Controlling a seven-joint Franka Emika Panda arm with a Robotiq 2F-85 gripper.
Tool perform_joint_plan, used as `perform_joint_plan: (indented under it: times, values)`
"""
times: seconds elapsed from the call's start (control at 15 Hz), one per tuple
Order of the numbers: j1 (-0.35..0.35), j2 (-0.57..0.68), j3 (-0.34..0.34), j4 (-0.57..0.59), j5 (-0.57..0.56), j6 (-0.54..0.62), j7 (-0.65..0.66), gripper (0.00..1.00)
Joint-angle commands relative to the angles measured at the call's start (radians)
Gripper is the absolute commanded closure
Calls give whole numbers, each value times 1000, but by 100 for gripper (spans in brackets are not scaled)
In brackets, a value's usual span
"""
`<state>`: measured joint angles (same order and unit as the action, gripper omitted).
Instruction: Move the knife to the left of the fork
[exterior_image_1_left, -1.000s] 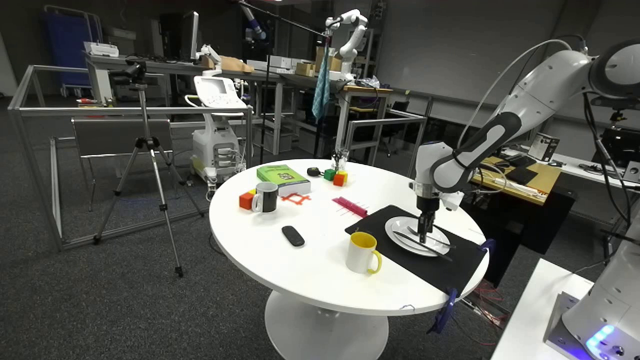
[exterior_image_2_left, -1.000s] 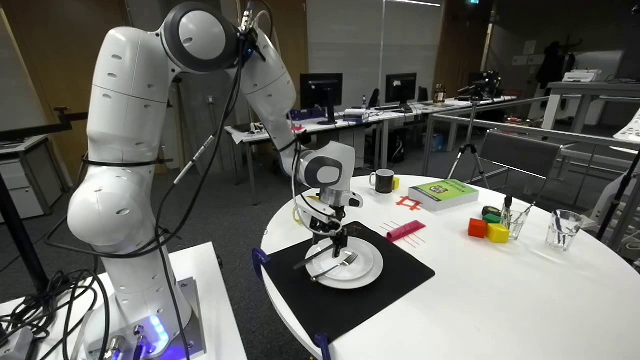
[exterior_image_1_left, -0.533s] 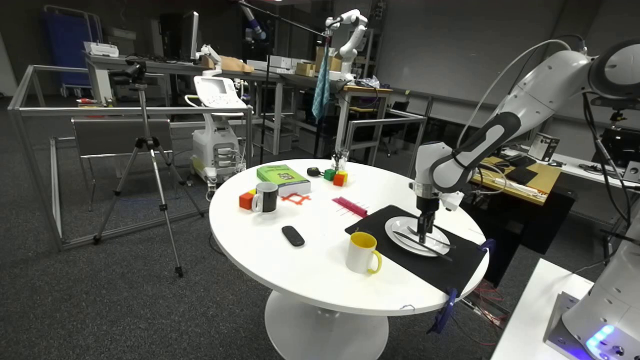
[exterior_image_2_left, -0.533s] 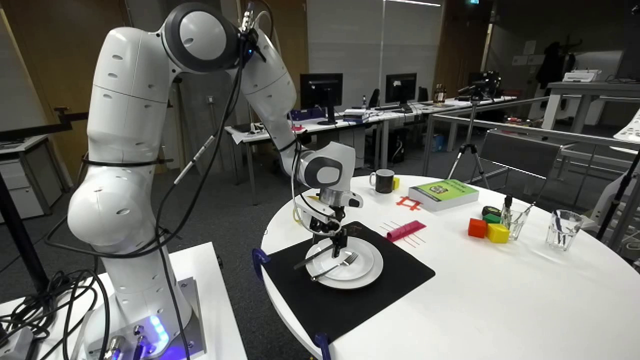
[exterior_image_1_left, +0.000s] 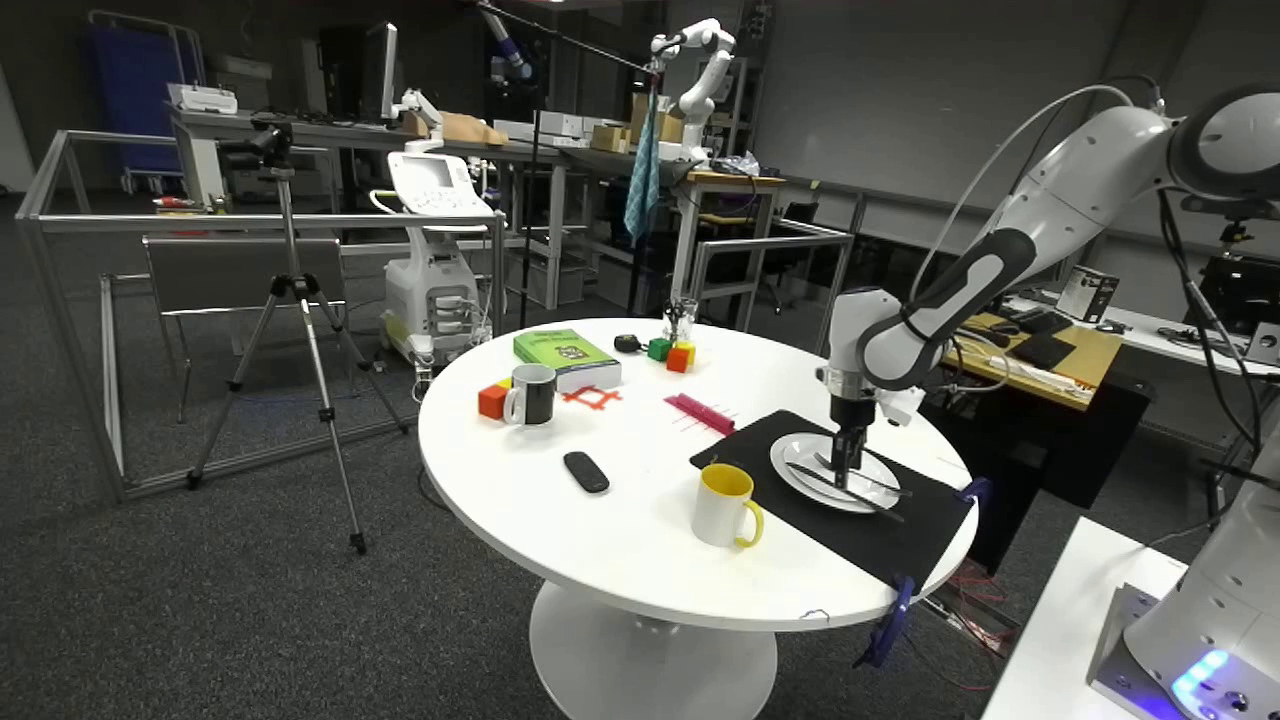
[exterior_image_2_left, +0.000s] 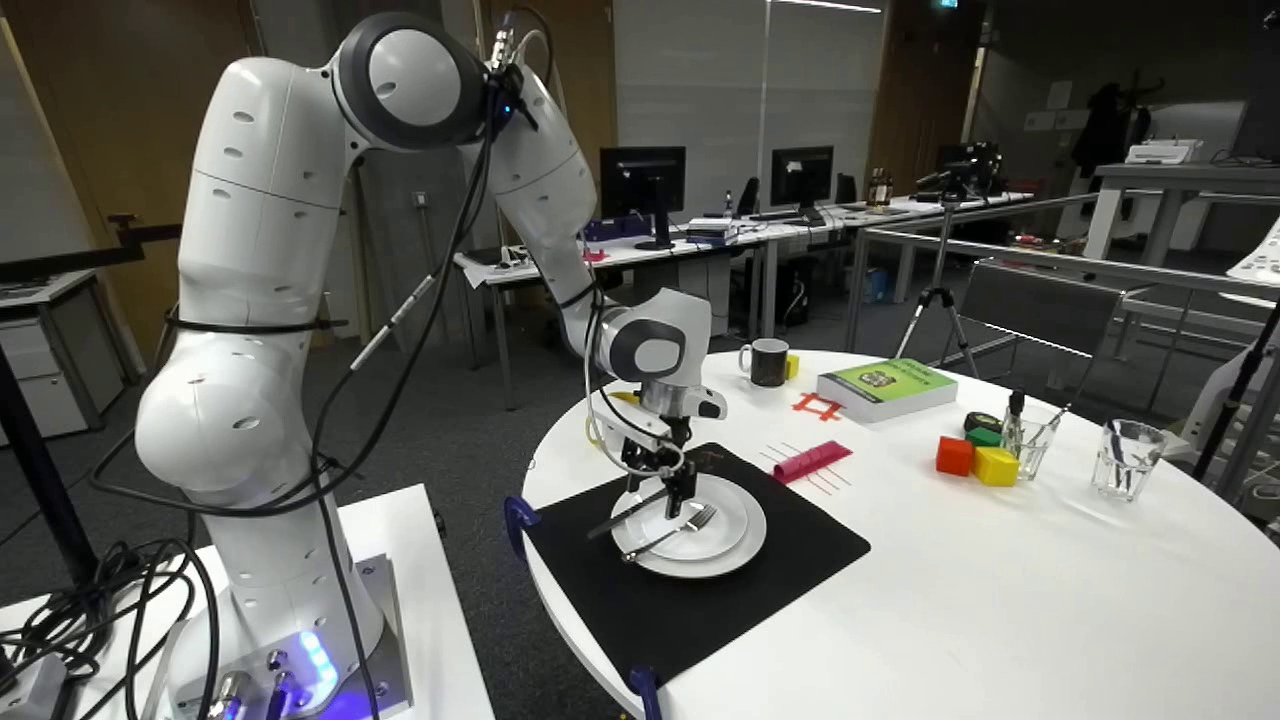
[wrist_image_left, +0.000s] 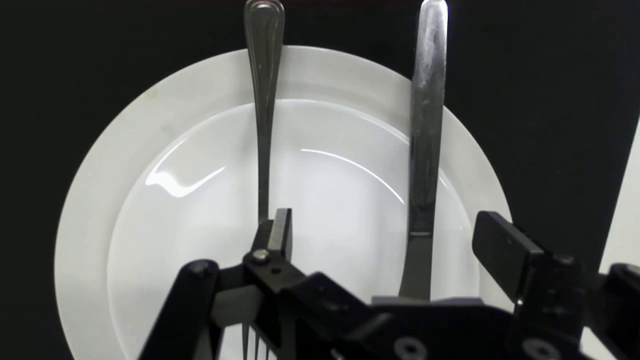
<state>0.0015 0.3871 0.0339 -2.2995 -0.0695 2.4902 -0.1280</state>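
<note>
The knife (wrist_image_left: 425, 145) and the fork (wrist_image_left: 265, 90) lie roughly side by side across the white plates (wrist_image_left: 90, 210) in the wrist view, the fork left and the knife right. My gripper (wrist_image_left: 387, 230) is open; the knife passes between its fingers, touching neither. The left finger is just over the fork's neck and hides part of it; the knife's blade end is hidden behind the gripper. In both exterior views the gripper (exterior_image_1_left: 845, 480) (exterior_image_2_left: 657, 495) points down just above the plates, with the knife (exterior_image_1_left: 880, 508) (exterior_image_2_left: 612, 522) and fork (exterior_image_2_left: 660, 541) beneath.
The plates stand on a black mat (exterior_image_2_left: 800, 540) clamped to the round white table (exterior_image_1_left: 600, 530). A yellow-white mug (exterior_image_1_left: 720, 510) stands near the mat. A pink object (exterior_image_2_left: 812, 460), a green book (exterior_image_2_left: 885, 385), coloured blocks (exterior_image_2_left: 955, 456) and a dark mug (exterior_image_1_left: 533, 395) are farther off.
The arm has shifted slightly, and the gripper sits a little lower and a bit to one side over the plates. The knife and fork have not moved.
</note>
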Motion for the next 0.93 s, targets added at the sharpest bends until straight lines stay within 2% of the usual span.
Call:
perform_joint_plan:
  times: [0.0, 0.27, 0.4, 0.53, 0.6, 0.67, 0.87]
  values:
    - [7, 15, -4, 17, -1, 23, 18, 4]
    - [10, 34, -5, 28, -5, 37, 21, 10]
    - [14, 45, -8, 35, -10, 41, 24, 7]
    - [16, 54, -9, 44, -13, 38, 26, 9]
    - [18, 57, -9, 47, -13, 38, 26, 16]
    - [19, 61, -9, 50, -14, 38, 27, 34]
    - [22, 66, -11, 56, -14, 39, 27, 55]
